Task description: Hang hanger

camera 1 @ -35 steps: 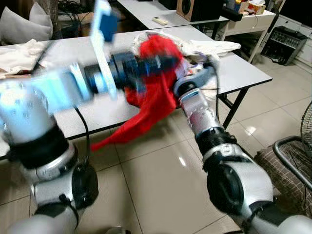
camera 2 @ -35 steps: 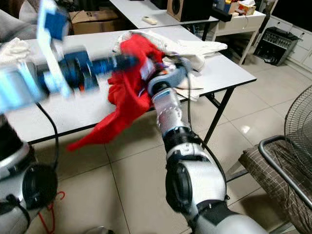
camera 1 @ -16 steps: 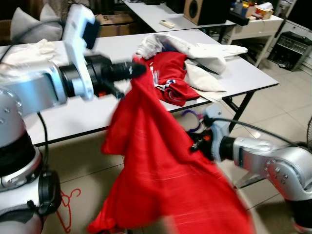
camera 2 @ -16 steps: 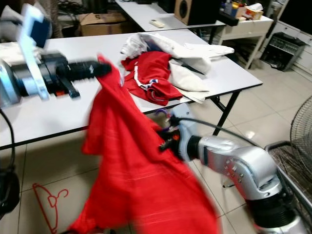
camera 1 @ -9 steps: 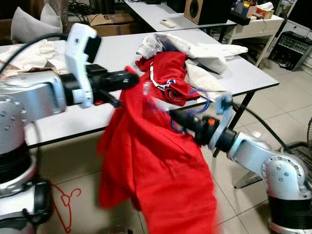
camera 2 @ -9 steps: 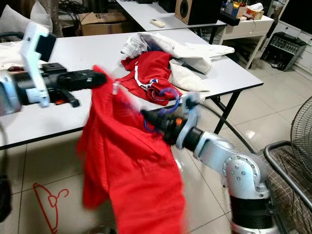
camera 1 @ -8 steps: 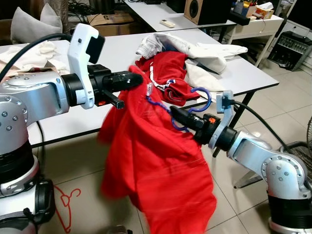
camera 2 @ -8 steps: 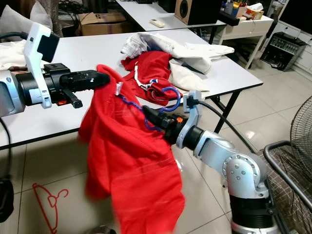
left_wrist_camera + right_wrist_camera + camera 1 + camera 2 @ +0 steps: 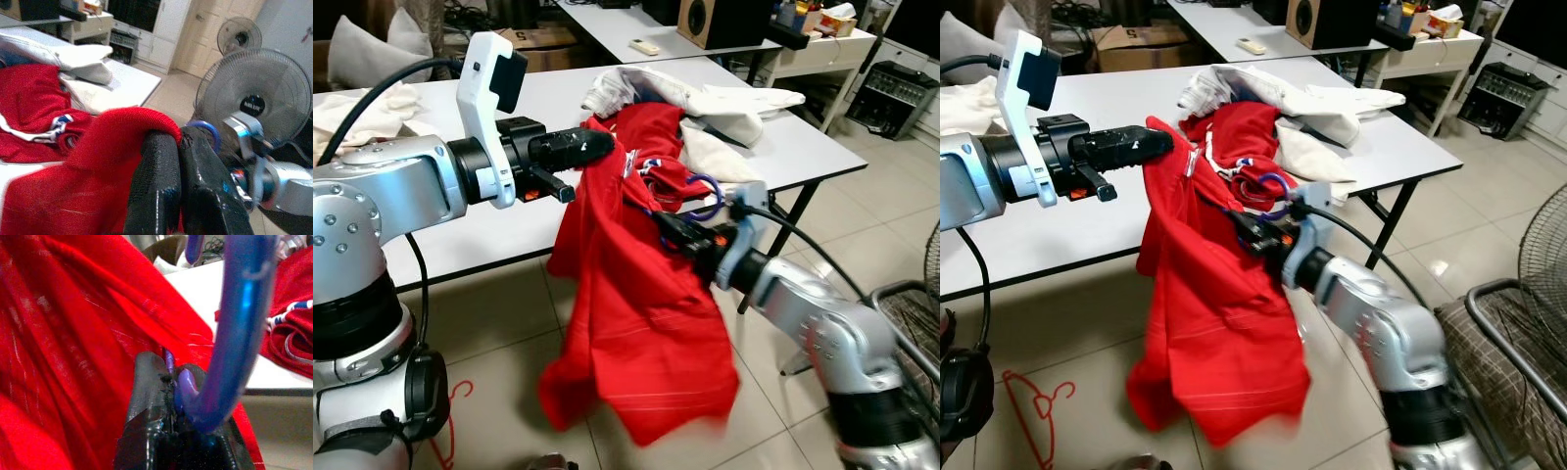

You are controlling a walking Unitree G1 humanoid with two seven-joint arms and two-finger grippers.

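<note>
A red shirt (image 9: 641,323) hangs in the air in front of the white table (image 9: 489,220). My left gripper (image 9: 595,144) is shut on its collar, and in the left wrist view the red cloth (image 9: 132,122) drapes over the closed fingertips (image 9: 168,152). My right gripper (image 9: 668,231) is shut on a blue hanger (image 9: 702,194) and pushed into the shirt just below the collar. The hanger's hook (image 9: 237,328) rises from the shut fingers in the right wrist view; its arms are hidden in the cloth.
On the table behind lies a pile of white clothes (image 9: 1312,103) and another red garment (image 9: 1244,132). A red hanger (image 9: 1038,403) lies on the floor at the left. A fan (image 9: 1542,255) and a padded chair (image 9: 1498,343) stand at the right.
My right gripper has carried the blue hanger towards the left gripper, deeper into the shirt. The shirt now hangs more gathered under the collar. The left gripper keeps its hold.
</note>
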